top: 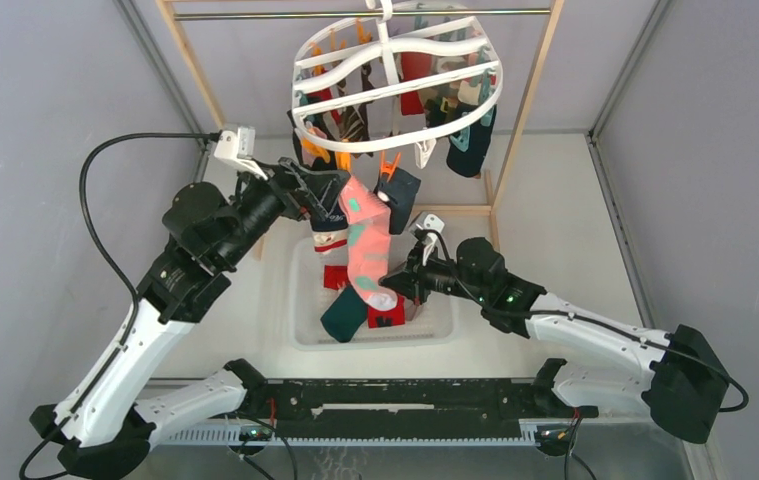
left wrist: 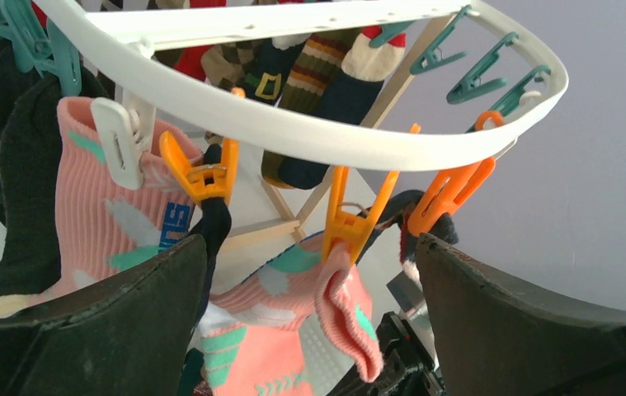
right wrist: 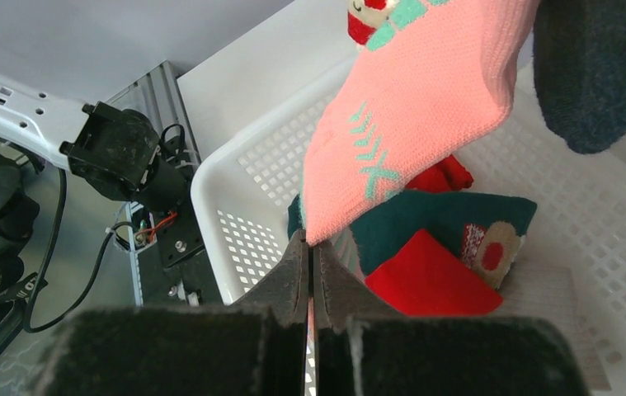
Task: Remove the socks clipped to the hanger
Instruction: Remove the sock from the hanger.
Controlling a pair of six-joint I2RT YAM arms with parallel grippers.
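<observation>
We see the hanger (left wrist: 293,128), a big white oval ring with curved crossbars, hanging by its hook from the rod of the wooden rack (top: 530,90), above the far part of the table. The socks (top: 470,150) dangle from its clips in red, black, dark teal, navy and striped olive. The one nearest us is a long salmon pink sock (top: 367,245) with teal markings, which reaches down to the white mesh basket (top: 305,335) below the hanger. Along the near rim in the left wrist view we count three orange clips (left wrist: 350,223) and one white clip (left wrist: 120,140). Salmon fabric hangs from the white clip and from the middle orange one, and we cannot tell if that is one sock or two. In the basket we count three loose socks, two red and one dark teal. The right gripper (right wrist: 309,243) has its jaws pressed together on the lower tip of the salmon pink sock, over the basket. The left gripper (left wrist: 309,247) is raised just under the rim with its jaws spread wide and holds nothing.
</observation>
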